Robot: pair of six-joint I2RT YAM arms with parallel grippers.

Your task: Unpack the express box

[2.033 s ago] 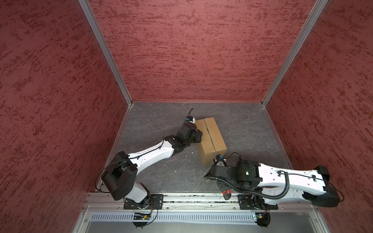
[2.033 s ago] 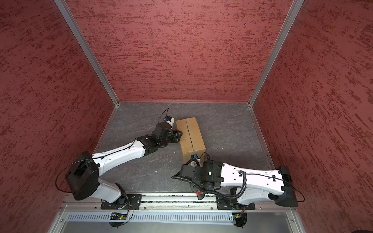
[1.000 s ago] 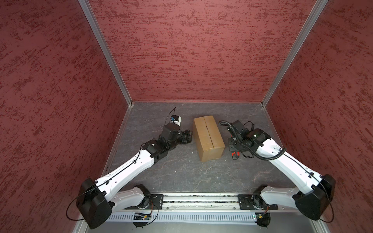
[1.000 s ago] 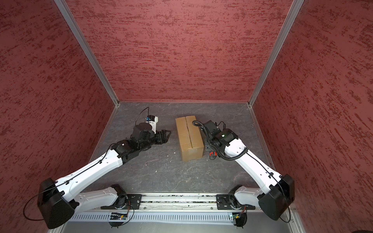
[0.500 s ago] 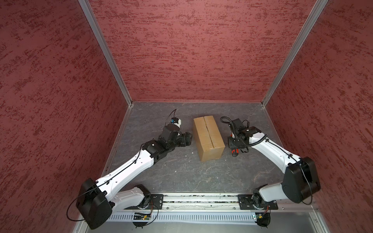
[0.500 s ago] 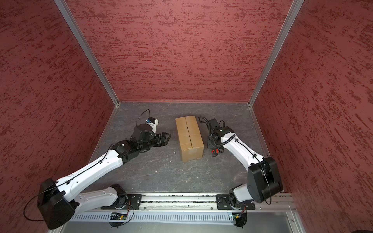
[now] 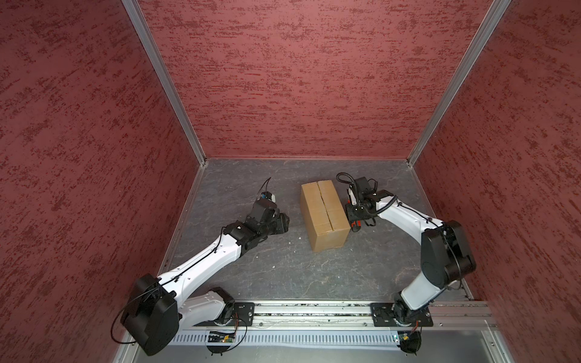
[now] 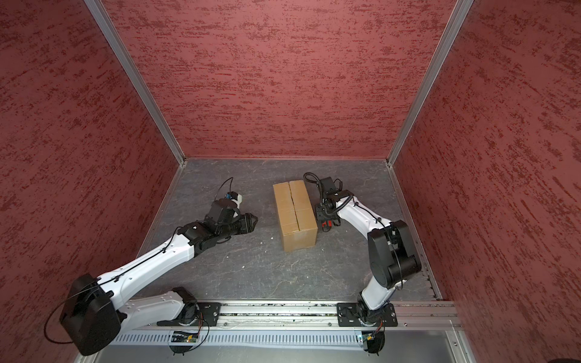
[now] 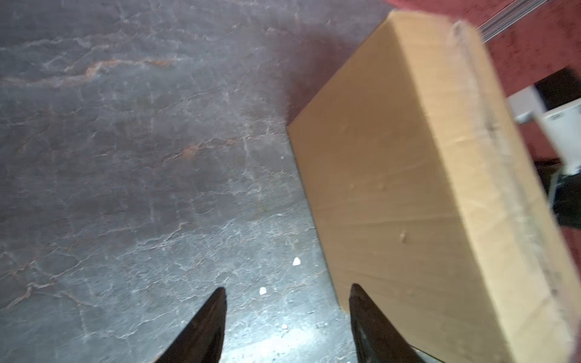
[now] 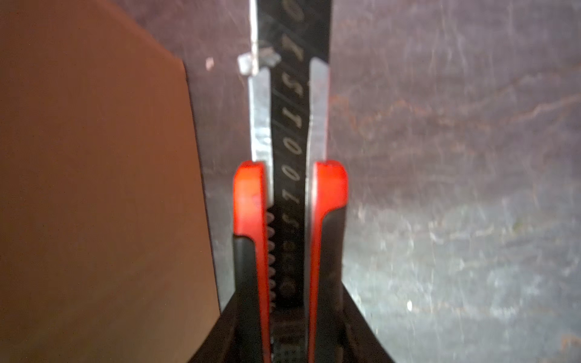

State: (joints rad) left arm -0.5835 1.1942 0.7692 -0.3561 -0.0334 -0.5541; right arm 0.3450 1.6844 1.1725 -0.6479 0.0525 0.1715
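Note:
The express box point(image 7: 323, 213) point(image 8: 294, 210) is a plain brown carton lying on the grey floor with its top flaps shut along a centre seam. My left gripper point(image 7: 284, 223) point(image 8: 253, 221) hangs low, a short way left of the box, open and empty. In the left wrist view its gripper point(image 9: 287, 290) shows bare floor between the fingers, with the box point(image 9: 408, 188) just beyond one tip. My right gripper point(image 7: 355, 220) point(image 8: 325, 220) point(image 10: 289, 314) is shut on a red-and-black utility knife point(image 10: 289, 188) with its blade out. It sits close beside the box's right side point(image 10: 94, 188).
Red textured walls enclose the floor at the back and on both sides. A metal rail point(image 7: 314, 314) carrying both arm bases runs along the front. Small white crumbs point(image 9: 295, 261) lie on the floor left of the box. The right arm's elbow point(image 7: 446, 251) stands tall at the right.
The left gripper has drawn back from the box's left side. The right gripper has swung the knife from the box's front end to its right side, and its elbow has folded upward.

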